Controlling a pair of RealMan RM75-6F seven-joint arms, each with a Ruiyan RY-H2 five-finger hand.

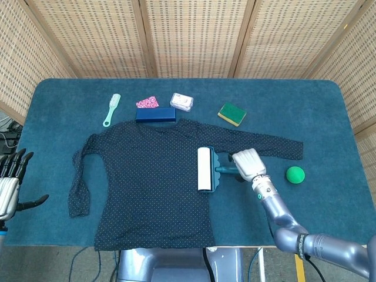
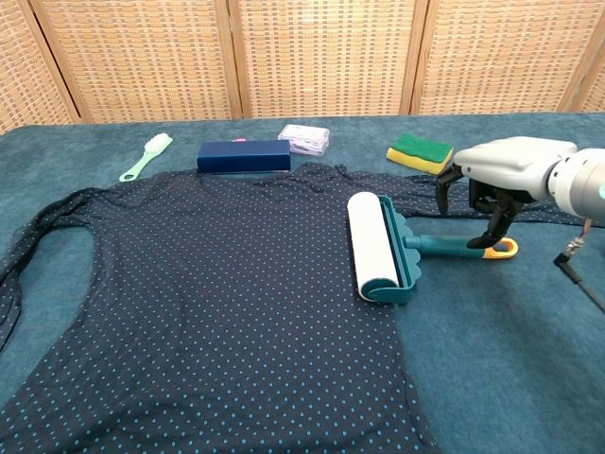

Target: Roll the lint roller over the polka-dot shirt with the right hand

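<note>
- Lint roller (image 1: pixel 207 169): in the head view, handle's right end hidden beneath the right hand (image 1: pixel 249 164).
- Right hand: contact between fingertips and handle cannot be told in the chest view.
- Polka-dot shirt (image 2: pixel 208 303): near hem and left sleeve cut off by chest view edges.
- Left hand (image 1: pixel 12 182): partly cut off at head view's left edge.
- Pink patterned item (image 1: pixel 147 102): too small to identify.
</note>
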